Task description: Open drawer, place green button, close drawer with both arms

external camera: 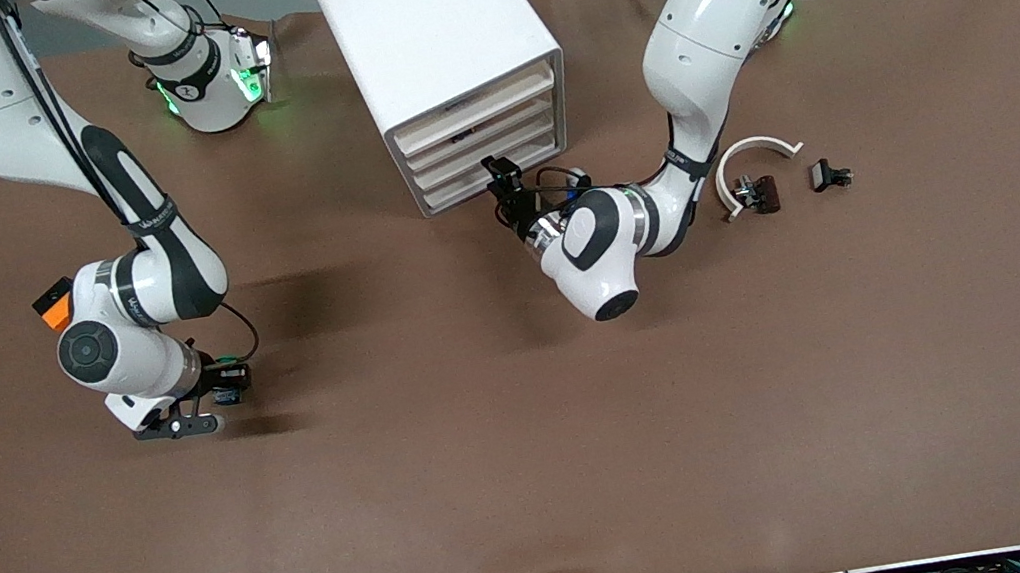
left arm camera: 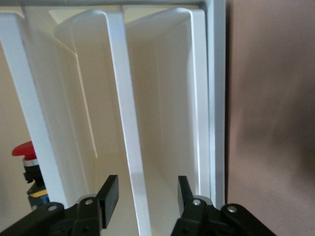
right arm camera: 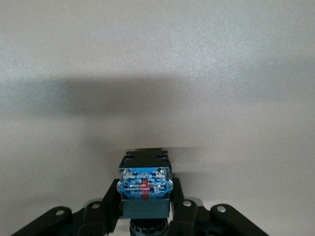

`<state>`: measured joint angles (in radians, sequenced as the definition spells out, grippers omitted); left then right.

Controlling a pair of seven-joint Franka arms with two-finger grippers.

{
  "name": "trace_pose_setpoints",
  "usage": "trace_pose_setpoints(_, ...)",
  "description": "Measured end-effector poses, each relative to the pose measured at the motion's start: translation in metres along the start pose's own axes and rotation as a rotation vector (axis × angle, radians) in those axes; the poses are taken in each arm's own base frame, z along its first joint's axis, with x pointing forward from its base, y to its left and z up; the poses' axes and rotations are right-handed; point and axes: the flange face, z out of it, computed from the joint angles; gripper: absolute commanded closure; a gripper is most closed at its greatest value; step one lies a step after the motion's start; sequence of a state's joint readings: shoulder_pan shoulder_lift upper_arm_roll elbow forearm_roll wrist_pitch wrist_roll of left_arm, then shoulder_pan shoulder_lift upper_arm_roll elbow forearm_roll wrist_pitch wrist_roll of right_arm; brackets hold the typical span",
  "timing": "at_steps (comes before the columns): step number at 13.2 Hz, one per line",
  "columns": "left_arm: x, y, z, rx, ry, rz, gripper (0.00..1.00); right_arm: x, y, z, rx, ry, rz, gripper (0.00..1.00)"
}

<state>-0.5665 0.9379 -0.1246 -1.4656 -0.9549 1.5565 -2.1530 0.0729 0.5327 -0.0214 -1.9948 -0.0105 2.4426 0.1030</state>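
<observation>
Front view: brown bench (external camera: 540,484) carries a white boxy four-drawer cabinet (external camera: 431,25) near the edge by the arm bases. Left hand (external camera: 503,188), black and two-fingered, sits at the cabinet's second-lowest cream-fronted plastic drawer (external camera: 479,182); left wrist view shows its fingers (left arm camera: 109,196) parted astride a white upright edge, clamping nothing. Right hand (external camera: 187,424), toward the right arm's end of the bench, is clenched on the small bluish-grey-based button (right arm camera: 144,189), green cap (external camera: 225,361) just visible.

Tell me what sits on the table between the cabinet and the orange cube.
Only bare brown table lies between the cabinet and the orange cube, as the front view shows; the right arm's forearm crosses above it.
</observation>
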Motion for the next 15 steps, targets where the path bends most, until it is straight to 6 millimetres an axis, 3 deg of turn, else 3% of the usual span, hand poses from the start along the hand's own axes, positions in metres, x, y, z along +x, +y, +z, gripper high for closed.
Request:
trace_pose_setpoints(3,-0.001,0.0,0.008,0.014,0.011,-0.004,0.45,0.001,0.0,-0.002,0.0,0.001,0.0,0.97)
trace_pose_setpoints(7,-0.002,0.007,0.037,0.042,0.041,-0.016,0.76,0.002,-0.001,-0.003,0.0,-0.003,-0.001,0.97)
trace_pose_setpoints(9,-0.002,0.008,0.041,0.052,0.048,-0.017,0.84,0.004,-0.003,-0.006,-0.002,-0.025,-0.004,0.97)
trace_pose_setpoints(15,-0.002,0.007,0.023,0.043,0.031,-0.008,0.84,0.01,-0.011,-0.017,0.001,-0.022,0.013,0.98)
